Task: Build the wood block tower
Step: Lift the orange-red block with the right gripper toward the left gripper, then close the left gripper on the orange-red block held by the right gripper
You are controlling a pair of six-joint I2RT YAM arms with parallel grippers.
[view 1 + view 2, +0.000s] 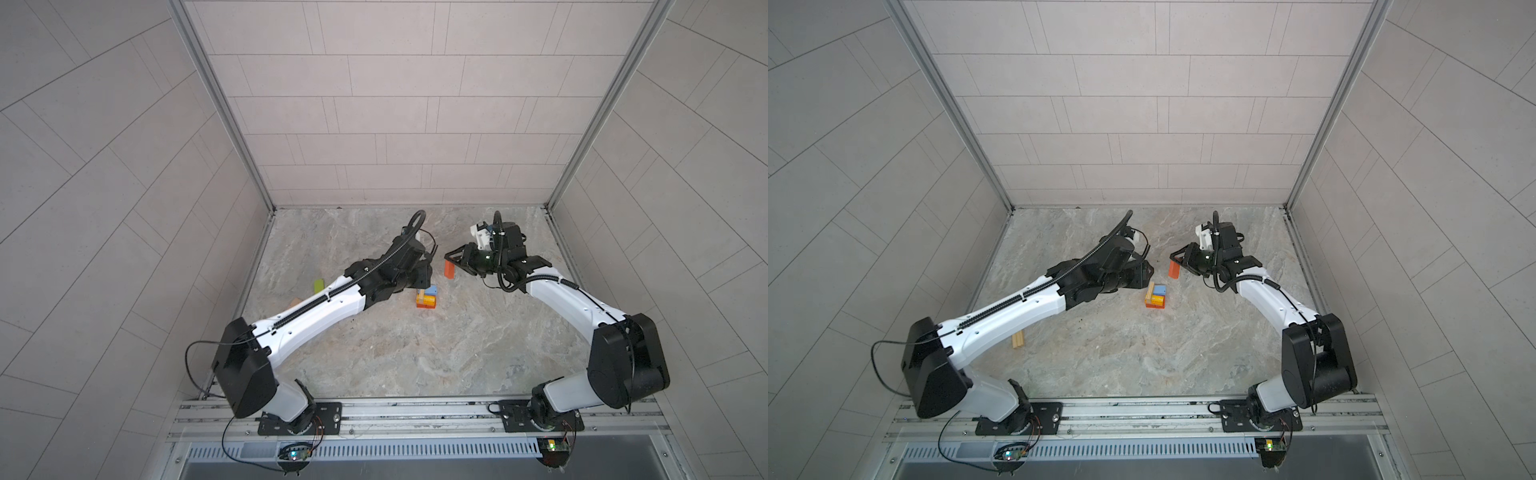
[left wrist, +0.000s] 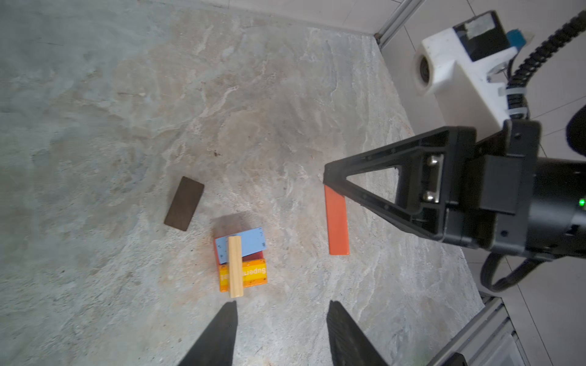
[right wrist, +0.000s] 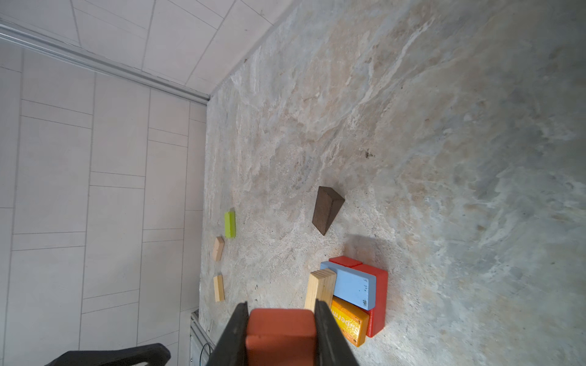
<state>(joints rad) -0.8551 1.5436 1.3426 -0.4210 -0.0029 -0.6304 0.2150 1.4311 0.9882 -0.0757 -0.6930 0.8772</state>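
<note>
Mid-build: right hand (image 3: 280,336) clamped on orange-red block (image 2: 337,221) beside the tower (image 2: 241,263), left hand (image 2: 282,332) apart, empty; next, probably lay it flat on top.

Marbled stone tabletop (image 1: 415,353) bears the tower (image 2: 242,263), dark brown block (image 2: 184,203), green block (image 3: 230,224), two tan blocks (image 3: 218,287).

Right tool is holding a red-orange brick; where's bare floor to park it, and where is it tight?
Free: the marble between the tower and the near rail, and the stretch between the dark brown block and the back wall. Crowded: around the tower, flanked by the left tool and the right tool with its red-orange brick.
</note>
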